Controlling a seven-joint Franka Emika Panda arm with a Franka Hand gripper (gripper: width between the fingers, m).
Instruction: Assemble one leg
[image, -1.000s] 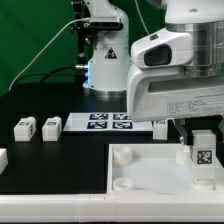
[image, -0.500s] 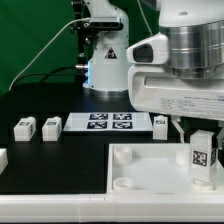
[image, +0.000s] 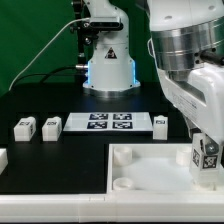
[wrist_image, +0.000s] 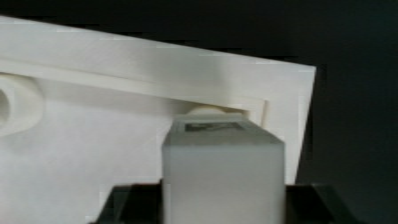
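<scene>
My pincer (image: 203, 143) is clamped on the leg (image: 207, 158), slightly tilted over the white board's (image: 150, 168) corner at the exterior view's right; contact unclear.

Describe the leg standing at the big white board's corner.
The leg is a small white plastic-looking block, roughly upright, with a black-and-white square tag facing the exterior camera. Its lower end meets the large white board near the corner on the exterior view's right. The gripper clamps it from above.

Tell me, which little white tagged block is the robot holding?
The leg at the exterior view's far right, upright in the end effector over the white board; the others sit on the black table.
</scene>
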